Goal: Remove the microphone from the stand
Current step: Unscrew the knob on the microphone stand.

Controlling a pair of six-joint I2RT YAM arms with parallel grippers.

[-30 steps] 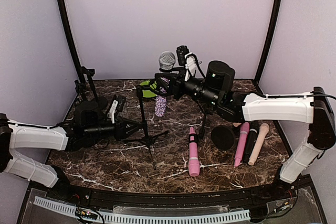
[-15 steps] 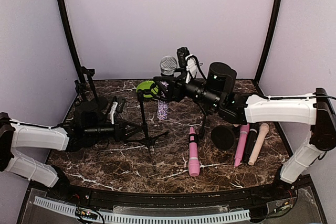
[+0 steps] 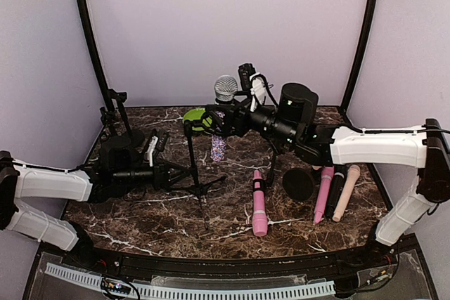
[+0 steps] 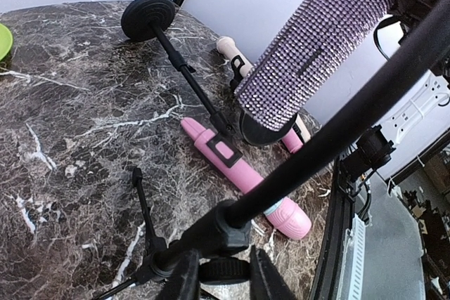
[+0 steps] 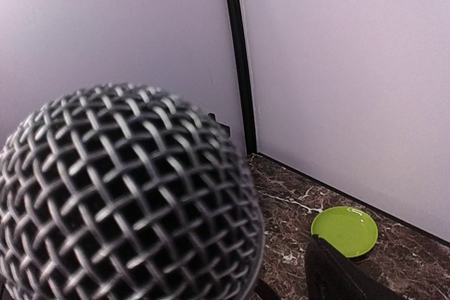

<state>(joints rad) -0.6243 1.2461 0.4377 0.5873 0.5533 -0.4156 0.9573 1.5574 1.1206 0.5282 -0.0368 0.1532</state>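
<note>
Logging the state for you: your right gripper (image 3: 226, 119) has its jaws open beside the microphone with the silver mesh head and glittery purple body (image 3: 218, 145), not gripping it. The microphone is in the air over the back-centre of the brown marble table (image 3: 140, 209), just right of the top of the black tripod stand (image 3: 191, 154). Its long axis runs near vertical, with the mesh head up and leaning slightly toward the right arm's side and the butt end pointing down at the tabletop. The left wrist view shows the butt end hanging free above the table, with the stand's pole passing beside it. Whether the body touches the stand's clip cannot be told from any view. The right wrist view is mostly filled by the mesh head, close to the lens. Your left gripper (image 4: 222, 268) sits low at the stand, fingers closed on either side of the hub where the tripod legs meet. A pink microphone (image 3: 259, 205) lies on the table to the right. Further right, side by side, lie a second pink microphone (image 3: 323, 191), a black microphone (image 3: 335, 189) and a beige microphone (image 3: 346, 191), next to a black round-base stand (image 3: 299, 184). A lime-green plate (image 3: 195, 114) sits behind the tripod stand's top.
</note>
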